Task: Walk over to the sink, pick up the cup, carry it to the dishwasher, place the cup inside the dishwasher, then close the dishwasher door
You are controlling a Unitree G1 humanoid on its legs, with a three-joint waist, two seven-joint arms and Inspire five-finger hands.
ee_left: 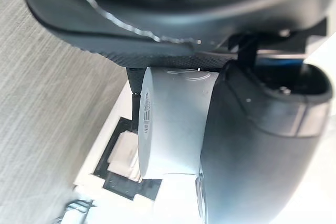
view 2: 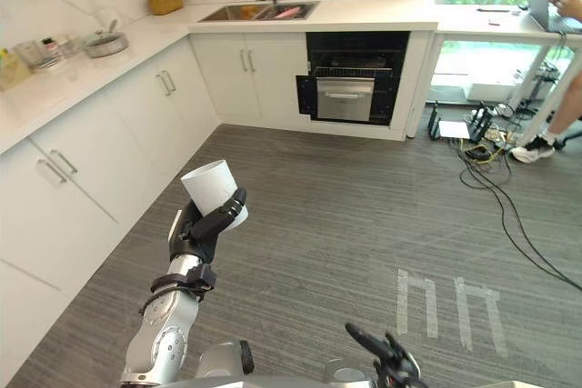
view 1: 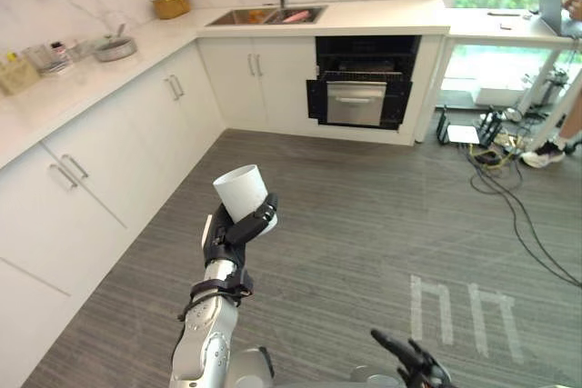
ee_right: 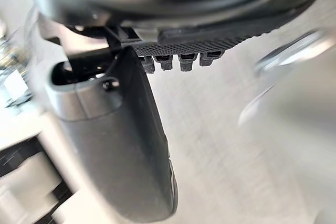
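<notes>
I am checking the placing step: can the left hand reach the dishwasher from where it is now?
Probably not: the left hand, curled round the cup, is far from the dishwasher, with a wide stretch of floor between them.

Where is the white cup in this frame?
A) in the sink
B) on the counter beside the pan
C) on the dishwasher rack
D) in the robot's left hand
D: the left hand is curled round the cup, held up over the floor, well short of the open dishwasher.
</notes>
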